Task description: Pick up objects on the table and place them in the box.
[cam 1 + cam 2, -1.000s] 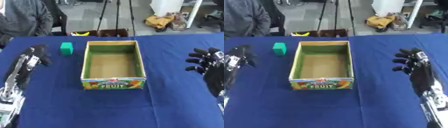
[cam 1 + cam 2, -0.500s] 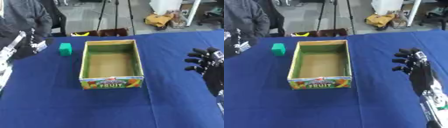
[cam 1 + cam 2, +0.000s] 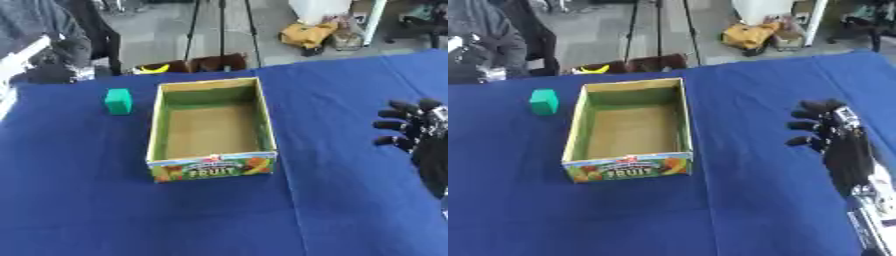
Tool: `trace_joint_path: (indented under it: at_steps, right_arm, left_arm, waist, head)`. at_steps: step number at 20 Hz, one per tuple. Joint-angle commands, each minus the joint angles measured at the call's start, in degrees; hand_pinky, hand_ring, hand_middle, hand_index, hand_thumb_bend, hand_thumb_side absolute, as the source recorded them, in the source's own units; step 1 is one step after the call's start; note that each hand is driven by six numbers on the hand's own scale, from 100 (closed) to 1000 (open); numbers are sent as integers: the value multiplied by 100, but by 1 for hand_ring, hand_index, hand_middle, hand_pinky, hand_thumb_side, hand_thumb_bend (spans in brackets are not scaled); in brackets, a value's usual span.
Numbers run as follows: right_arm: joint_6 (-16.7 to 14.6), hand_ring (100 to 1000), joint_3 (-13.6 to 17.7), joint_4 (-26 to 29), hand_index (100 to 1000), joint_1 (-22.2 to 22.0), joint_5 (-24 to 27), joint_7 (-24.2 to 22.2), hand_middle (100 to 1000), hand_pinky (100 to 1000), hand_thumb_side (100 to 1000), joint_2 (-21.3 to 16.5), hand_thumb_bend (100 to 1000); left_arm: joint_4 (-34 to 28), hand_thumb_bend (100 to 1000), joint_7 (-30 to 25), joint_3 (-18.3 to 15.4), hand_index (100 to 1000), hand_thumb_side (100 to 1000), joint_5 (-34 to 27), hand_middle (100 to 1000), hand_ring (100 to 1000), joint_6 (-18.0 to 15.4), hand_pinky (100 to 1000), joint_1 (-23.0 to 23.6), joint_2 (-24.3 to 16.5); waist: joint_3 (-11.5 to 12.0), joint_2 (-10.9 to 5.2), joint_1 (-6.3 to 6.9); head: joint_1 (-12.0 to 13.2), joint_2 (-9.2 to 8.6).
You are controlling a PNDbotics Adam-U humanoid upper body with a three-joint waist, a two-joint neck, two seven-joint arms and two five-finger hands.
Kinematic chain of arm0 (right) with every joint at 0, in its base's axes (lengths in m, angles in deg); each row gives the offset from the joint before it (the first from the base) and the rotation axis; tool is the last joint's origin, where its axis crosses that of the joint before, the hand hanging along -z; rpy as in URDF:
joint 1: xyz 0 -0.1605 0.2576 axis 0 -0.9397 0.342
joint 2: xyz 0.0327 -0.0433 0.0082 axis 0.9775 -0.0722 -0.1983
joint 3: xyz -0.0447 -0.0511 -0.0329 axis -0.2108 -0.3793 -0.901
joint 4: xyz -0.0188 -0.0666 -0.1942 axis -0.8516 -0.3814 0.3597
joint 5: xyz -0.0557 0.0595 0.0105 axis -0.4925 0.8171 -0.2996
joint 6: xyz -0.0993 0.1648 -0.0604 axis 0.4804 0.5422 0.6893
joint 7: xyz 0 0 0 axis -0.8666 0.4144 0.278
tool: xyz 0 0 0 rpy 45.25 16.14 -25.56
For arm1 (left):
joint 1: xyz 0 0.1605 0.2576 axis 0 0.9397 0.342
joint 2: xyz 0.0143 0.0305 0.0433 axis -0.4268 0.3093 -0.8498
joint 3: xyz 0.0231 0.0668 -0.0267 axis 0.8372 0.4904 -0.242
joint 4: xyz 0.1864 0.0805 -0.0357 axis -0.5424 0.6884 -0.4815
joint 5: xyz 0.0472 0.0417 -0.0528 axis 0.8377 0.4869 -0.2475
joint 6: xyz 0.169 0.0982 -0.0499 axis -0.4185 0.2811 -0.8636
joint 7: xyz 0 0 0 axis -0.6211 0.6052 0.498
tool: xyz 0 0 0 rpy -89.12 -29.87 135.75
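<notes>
A blue cloth-covered table (image 3: 219, 210) fills most of both views. Near its middle stands an open cardboard fruit box (image 3: 213, 127), long side running near to far, with green inner walls, a bare brown floor and a printed front panel reading "FRUIT" facing the robot. Nothing lies inside it.

The one loose thing on the cloth is a small green block (image 3: 117, 101), standing just left of the box's far-left corner, apart from the box wall and not touching it.

The right hand (image 3: 826, 131) hangs over the right side of the table, well to the right of the box and level with its near half. Its black fingers are somewhat bent and spread apart, tips pointing left toward the box, and they hold nothing. The block is on the opposite side of the box from this hand, so the whole box stands between them and they are well apart.

The left hand (image 3: 51, 70) shows only at the far left edge, by the table's far-left corner; it is blurred, dark with a pale arm section above it, and whether its fingers are open or curled cannot be told. It lies left and a little beyond the green block, near it but not touching.
</notes>
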Motion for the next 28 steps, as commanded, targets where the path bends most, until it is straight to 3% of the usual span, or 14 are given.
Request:
trace_joint_path:
  at_steps: [1,19,28]
  right_arm:
    - [-7,727,-2,74,841,123,-31,-42,717,571,1000,-155,100]
    - [-7,726,14,88,839,165,-42,-61,716,571,1000,-178,100]
    - [-5,726,19,90,838,164,-43,-67,716,571,1000,-169,100]
  left_arm:
    - [414,788,287,-14,880,577,301,851,847,-115,797,-185,-195]
    - [2974,874,1558,-82,867,574,1906,794,781,-1157,746,-826,593]
    - [3115,869,1870,-387,847,582,2802,752,739,-1180,708,-992,963]
  waist:
    - [-27,-53,1]
    - [-147,137,46]
    - [-175,182,69]
  head:
    - [47,-115]
    - [32,-298]
    - [45,-333]
